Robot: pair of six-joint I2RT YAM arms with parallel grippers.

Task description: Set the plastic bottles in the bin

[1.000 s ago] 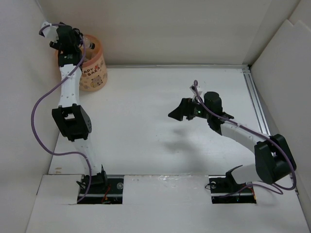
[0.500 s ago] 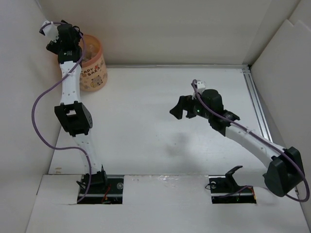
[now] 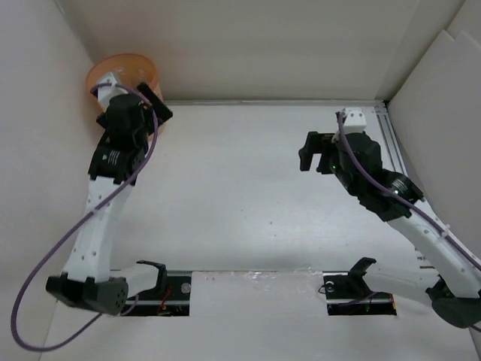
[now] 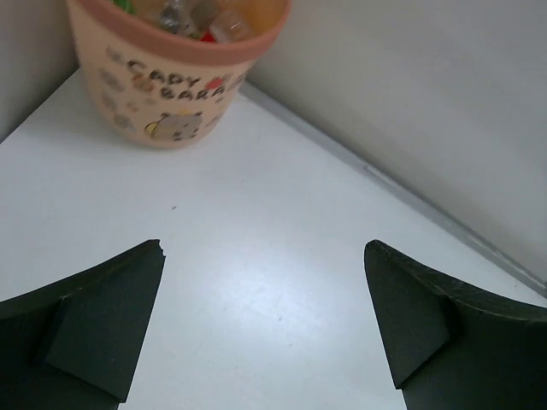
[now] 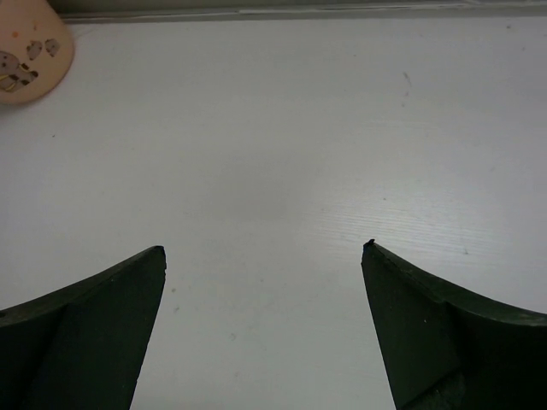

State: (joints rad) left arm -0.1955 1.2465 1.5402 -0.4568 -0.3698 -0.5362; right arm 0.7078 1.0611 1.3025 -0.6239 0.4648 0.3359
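Note:
The orange-peach bin (image 3: 120, 68) stands in the far left corner; in the left wrist view the bin (image 4: 171, 94) shows its "CAPY BARA" print, with plastic bottles (image 4: 201, 15) lying inside it below the rim. My left gripper (image 3: 154, 109) is just in front of and to the right of the bin, and the left gripper (image 4: 263, 256) is open with only bare table between its fingers. My right gripper (image 3: 307, 150) hovers over the right half of the table; the right gripper (image 5: 263, 252) is open and empty. A bit of the bin (image 5: 30, 51) shows at its top left.
White walls enclose the table at the back (image 3: 263, 45), left and right. A metal rail (image 3: 398, 158) runs along the right side. Both arm bases sit in slots in the front ledge (image 3: 248, 293).
My left gripper opened, and the left arm drew back from over the bin toward the near side. The right arm swung to the right and farther back.

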